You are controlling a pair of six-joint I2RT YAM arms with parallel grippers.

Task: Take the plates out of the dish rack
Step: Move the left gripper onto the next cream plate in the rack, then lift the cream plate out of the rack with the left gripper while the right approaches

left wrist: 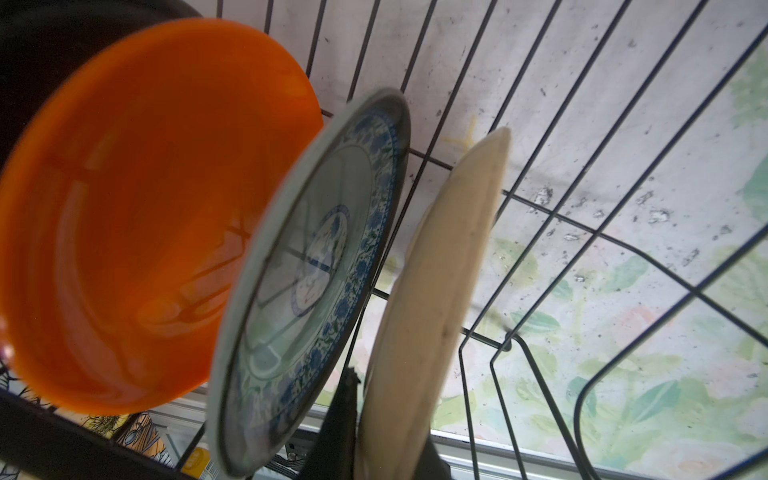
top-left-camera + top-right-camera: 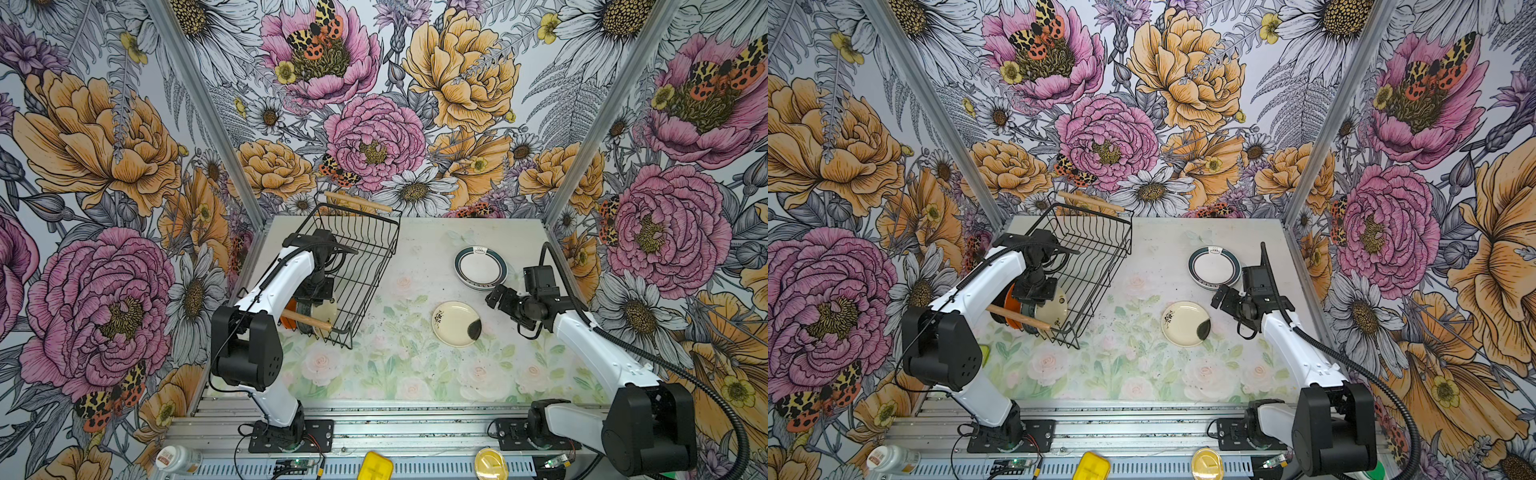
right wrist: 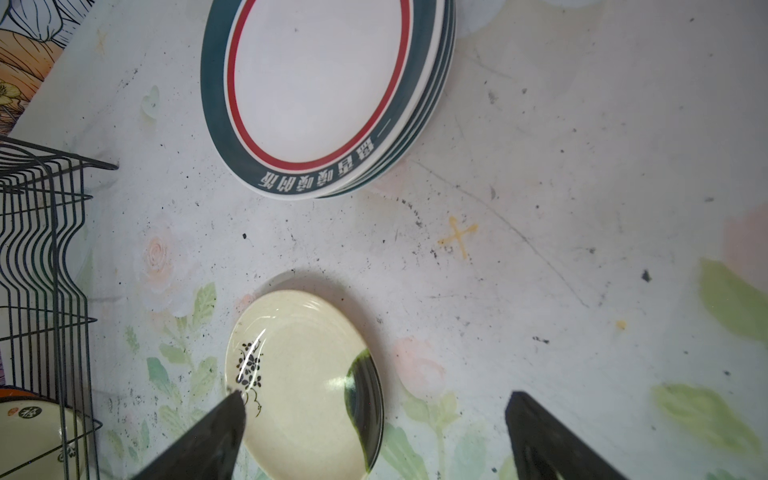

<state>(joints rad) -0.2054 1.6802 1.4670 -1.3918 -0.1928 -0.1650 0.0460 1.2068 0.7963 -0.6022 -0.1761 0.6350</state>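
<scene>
Evidently mid-grasp, our left gripper (image 1: 390, 415) pinched the cream plate (image 1: 449, 270) standing in the dish rack (image 2: 365, 249); the right gripper (image 3: 376, 397) hung spread over the counter (image 2: 415, 365). Next, we judged, it needed lifting straight out.

2 arms (image 2: 286, 274) have white shells (image 2: 602, 357), black joint housings (image 2: 245, 349), black ribbed cable conduits (image 2: 665, 368); black base plates (image 2: 320, 434) sit on the aluminium rail (image 2: 415, 430).
</scene>
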